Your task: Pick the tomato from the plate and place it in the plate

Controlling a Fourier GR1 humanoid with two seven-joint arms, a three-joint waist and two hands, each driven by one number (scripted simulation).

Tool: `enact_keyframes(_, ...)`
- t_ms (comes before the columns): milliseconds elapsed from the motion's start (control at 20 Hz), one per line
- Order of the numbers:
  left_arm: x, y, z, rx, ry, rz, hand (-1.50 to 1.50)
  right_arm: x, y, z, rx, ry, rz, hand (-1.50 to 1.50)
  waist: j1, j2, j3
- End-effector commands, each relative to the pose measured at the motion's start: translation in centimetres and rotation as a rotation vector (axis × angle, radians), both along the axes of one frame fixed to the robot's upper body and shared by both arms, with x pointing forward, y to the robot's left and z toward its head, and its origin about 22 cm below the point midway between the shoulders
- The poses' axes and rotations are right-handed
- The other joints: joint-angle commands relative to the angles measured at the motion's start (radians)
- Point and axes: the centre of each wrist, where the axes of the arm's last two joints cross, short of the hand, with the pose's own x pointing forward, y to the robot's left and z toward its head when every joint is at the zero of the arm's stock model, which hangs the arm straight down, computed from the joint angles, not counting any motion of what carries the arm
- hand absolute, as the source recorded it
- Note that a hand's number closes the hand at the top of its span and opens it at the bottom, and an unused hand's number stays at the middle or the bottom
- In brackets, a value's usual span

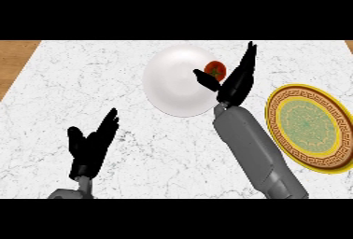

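Observation:
A red tomato [215, 69] with a green stem lies at the right side of a white plate [176, 84] near the counter's far middle. My right hand [237, 79] stands at the tomato, fingers straight and pointing up on its right, thumb reaching out just below it on the left. The hand is open and the tomato rests on the plate. A gold-rimmed patterned plate [310, 126] with a green centre lies at the right edge. My left hand [93, 144] rests open at the lower left, fingers up.
The counter is white marble [103, 93]. A wooden strip [14, 58] shows at the far left corner. My right forearm [258, 154] crosses the space between the two plates.

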Motion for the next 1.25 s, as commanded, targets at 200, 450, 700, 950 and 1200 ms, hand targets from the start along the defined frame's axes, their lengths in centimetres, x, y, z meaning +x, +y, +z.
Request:
enact_keyframes(200, -1.3, 0.1, -2.4, -0.010, 0.056, 0.029, 0.00, -3.9, 0.6, -0.8, 0.142, -0.036, 0.200, -1.50, -0.039, -0.008, -0.007)
enact_keyframes(450, -0.7, 2.6, 0.1, 0.006, 0.057, 0.061, 0.00, -9.6, 0.3, -4.8, 0.138, 0.006, 0.296, -1.50, -0.057, -0.016, -0.008)
enact_keyframes(700, -1.4, 0.7, -3.0, -0.010, 0.071, 0.050, 0.00, -12.4, 0.8, -7.4, 0.071, 0.076, 0.324, -1.50, -0.063, -0.015, -0.009)
enact_keyframes(950, -1.9, 1.5, -2.3, 0.005, 0.073, 0.065, 0.00, -15.4, 0.9, -6.8, 0.062, 0.102, 0.314, -1.50, -0.066, -0.018, -0.009)
enact_keyframes(1200, 0.1, 0.4, -1.9, 0.003, 0.077, 0.051, 0.00, -16.5, 2.3, -6.3, 0.061, 0.111, 0.318, -1.50, -0.065, -0.016, -0.009)
